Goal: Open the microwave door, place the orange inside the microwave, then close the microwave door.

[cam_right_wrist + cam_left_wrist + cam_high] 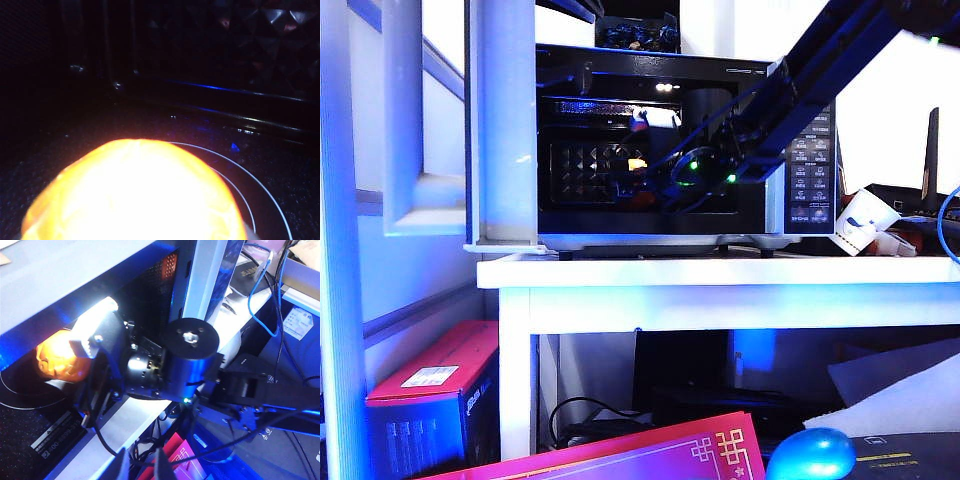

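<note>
Our right arm slants down from the upper right with its right pincer (75, 357) closed around the orange (57, 360), while our left pincer (140, 467) hangs back nearly shut with its two fingertips close together, holding nothing.

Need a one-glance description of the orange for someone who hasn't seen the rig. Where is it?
Start at the big black-and-silver microwave on the white table; its door is swung open to the left. Inside the dark cavity, on the glass turntable, the right gripper holds the small round shiny orange. It is the only bright orange thing in there.
</note>
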